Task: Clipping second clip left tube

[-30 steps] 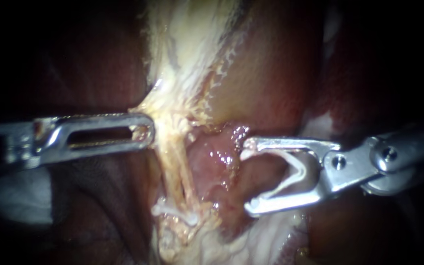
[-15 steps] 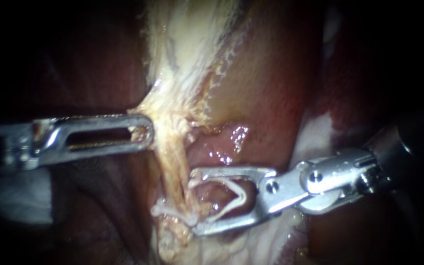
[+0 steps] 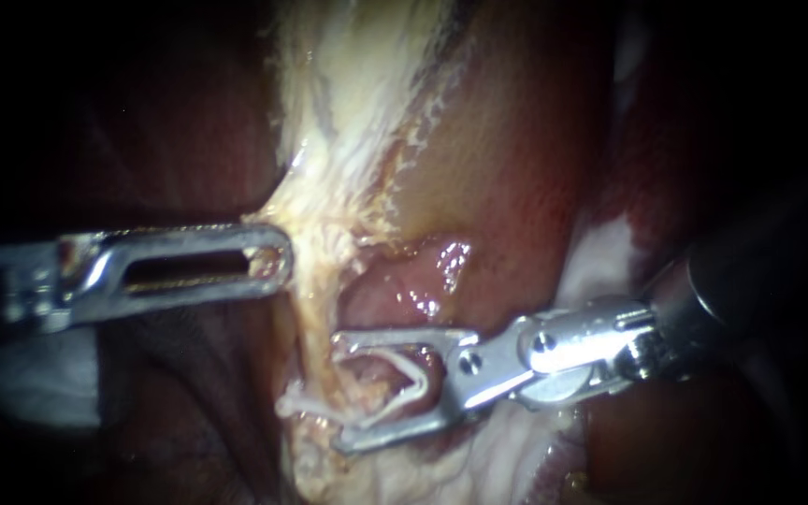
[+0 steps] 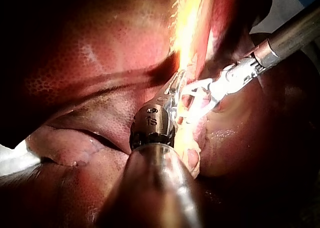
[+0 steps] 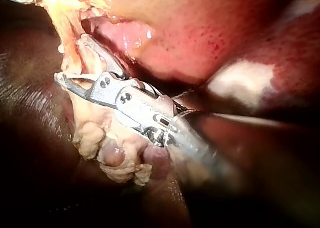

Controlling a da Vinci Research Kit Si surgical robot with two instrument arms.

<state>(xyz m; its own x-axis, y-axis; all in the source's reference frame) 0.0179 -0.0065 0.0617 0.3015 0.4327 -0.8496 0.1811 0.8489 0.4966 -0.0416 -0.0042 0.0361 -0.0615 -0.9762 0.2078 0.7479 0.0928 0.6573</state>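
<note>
— Moving in from the right since a second ago, the right instrument is now reaching the tube. Its tips were well off to the side before.

— How are its jaws standing?

— Spread wide, and they are carrying an open clip between them, each jaw pressing on one arm of it. The tube is lying at the mouth of that clip, between the two jaw tips.

— Is anything sitting on the tube already?

— A closed clip is crossing it, just beside the tip of the lower jaw. Whether the two are touching, I cannot tell.

— And the left instrument?

— It is staying where it was, higher up the same strand. Its jaws are clamping together on the edge of the pale tissue that the tube is running out of. That edge is pulling out to a point toward them.

— What is lying around all this?

— Dark red liver is showing beside the left instrument in its wrist view.
</note>
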